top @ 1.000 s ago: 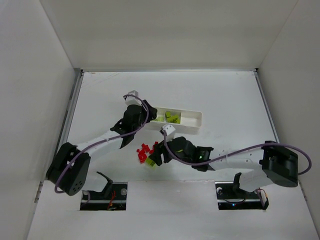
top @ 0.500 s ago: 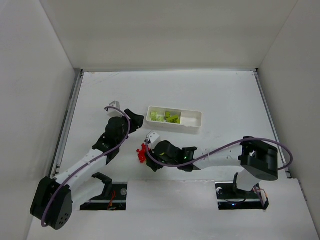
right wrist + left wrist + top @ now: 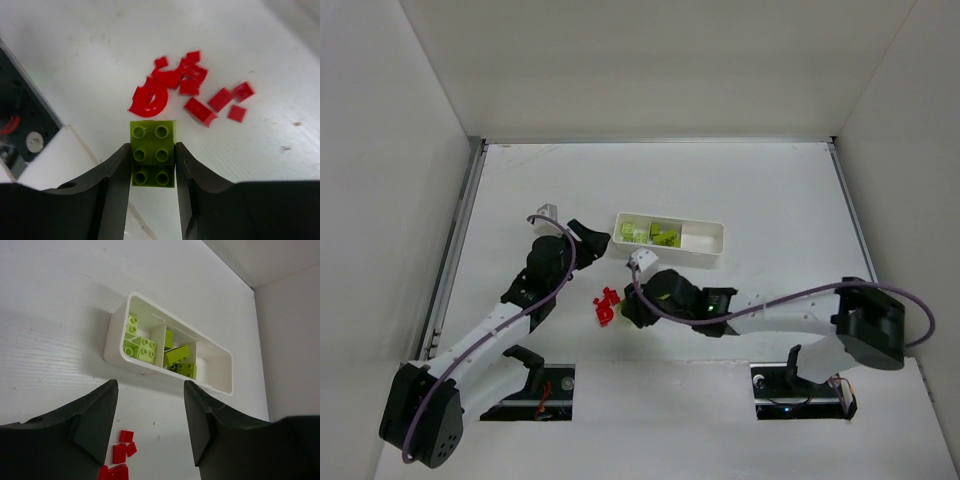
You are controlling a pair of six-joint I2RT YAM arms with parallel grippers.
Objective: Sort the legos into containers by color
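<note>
Green brick (image 3: 152, 156), just pinched by right gripper (image 3: 152, 149), is ready for the tray (image 3: 116, 345); left gripper (image 3: 150, 385) retreats open, empty.

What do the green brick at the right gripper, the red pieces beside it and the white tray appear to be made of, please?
The green brick looks like hard moulded plastic, smooth and slightly glossy: crisp round studs, even colour. The red pieces seem the same plastic, shinier, with bright highlights. The white tray is probably thin rigid plastic, satin: rounded corners, thin moulded dividers.

Overhead, 2 wrists; shared red legos (image 3: 606, 308)
</note>
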